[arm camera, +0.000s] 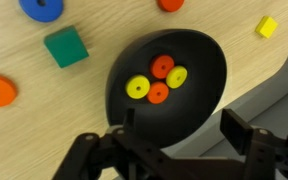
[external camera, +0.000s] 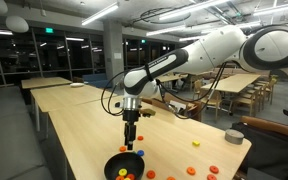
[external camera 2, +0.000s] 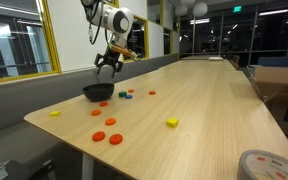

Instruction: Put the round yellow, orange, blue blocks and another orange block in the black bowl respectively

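Gripper point(external camera: 131, 138) hangs over bowl point(arm camera: 209, 60), jaws spread, nothing between them. Bowl sits near the table point(arm camera: 104, 20) edge. Inside: two yellow discs point(arm camera: 137, 87) and two orange discs point(arm camera: 162, 66), clustered and touching (no blue among them). Step in hand, by my reading: a drop looks finished and the blue disc point(arm camera: 32, 10) is due. It lies near the green block point(arm camera: 66, 46), apart from the bowl. Next move calls for lifting clear, crossing over it, then going low enough to pinch a flat piece.
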Motion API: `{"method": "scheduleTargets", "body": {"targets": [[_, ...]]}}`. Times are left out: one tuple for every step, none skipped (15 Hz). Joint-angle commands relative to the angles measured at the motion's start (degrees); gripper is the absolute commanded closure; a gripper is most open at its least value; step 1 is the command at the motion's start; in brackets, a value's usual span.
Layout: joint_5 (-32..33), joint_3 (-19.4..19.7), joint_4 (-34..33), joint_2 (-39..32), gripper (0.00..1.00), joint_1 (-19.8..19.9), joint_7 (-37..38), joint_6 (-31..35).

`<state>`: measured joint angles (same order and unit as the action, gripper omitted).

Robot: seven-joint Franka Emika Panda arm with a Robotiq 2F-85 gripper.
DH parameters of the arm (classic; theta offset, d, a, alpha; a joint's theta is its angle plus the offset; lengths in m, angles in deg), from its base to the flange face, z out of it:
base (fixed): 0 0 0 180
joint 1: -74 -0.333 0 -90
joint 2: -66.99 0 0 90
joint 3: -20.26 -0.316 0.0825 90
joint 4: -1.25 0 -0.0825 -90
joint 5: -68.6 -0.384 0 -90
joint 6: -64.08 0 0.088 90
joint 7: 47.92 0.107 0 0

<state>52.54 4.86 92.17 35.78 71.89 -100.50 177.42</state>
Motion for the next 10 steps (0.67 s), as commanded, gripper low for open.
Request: {"method": "scheduleTargets", "body": {"targets": [[4.3, 4.4, -2.8, -0.5, 0.00, -1.4, 7.5, 3.3], [6.1, 5.4, -3.7, -1.1, 0.00, -1.4, 9.5, 4.1], [8.1, 6.6, -4.9, -1.9, 0.00, -1.5, 11.6, 4.8], [10.1, 7.7, -6.5, -3.0, 0.00, -1.6, 13.9, 5.0], [12.1, 8.8, -7.8, -4.1, 0.00, -1.6, 16.3, 5.3], [13.8, 9.8, -10.0, -6.1, 0.00, -1.7, 19.0, 5.4], [15.4, 10.6, -11.6, -7.8, 0.00, -1.8, 21.9, 5.5], [17.2, 11.5, -13.5, -9.7, 0.00, -2.0, 24.7, 5.6], [18.4, 12.0, -15.9, -12.0, 0.00, -2.0, 27.9, 5.1], [19.9, 12.7, -17.3, -13.7, 0.00, -2.3, 31.1, 5.1]]}}
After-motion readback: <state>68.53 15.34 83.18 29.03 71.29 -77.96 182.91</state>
